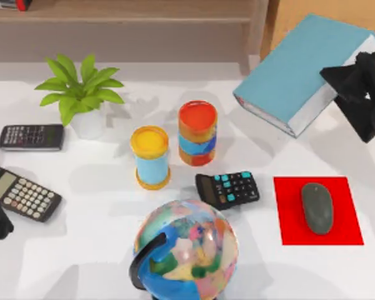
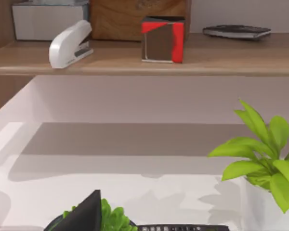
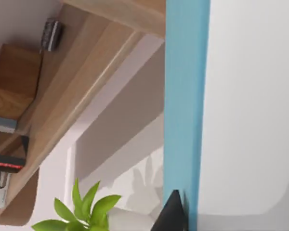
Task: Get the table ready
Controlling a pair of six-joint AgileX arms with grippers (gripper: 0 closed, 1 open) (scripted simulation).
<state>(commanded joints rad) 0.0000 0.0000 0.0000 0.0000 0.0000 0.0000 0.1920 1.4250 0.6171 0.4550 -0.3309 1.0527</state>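
My table (image 1: 100,250), a wide white glossy desktop spanning the top view from left to right, lying flat and level, soft shadows and faint reflections across its surface, its far edge running along below a brown wooden shelf (image 1: 131,12)

No text, label, brand or number can be read anywhere. The three calculators, the grey-keyed one (image 1: 26,194) by the left edge of the tabletop, the dark one (image 1: 32,137) beyond it and the teal-keyed one (image 1: 228,189) near the middle, show keys and displays, but their markings are too small to make out. The blue book (image 1: 300,72) has a plain cover. The globe (image 1: 186,249) carries only coloured patches, and the two cans (image 1: 197,132) plain colour bands.
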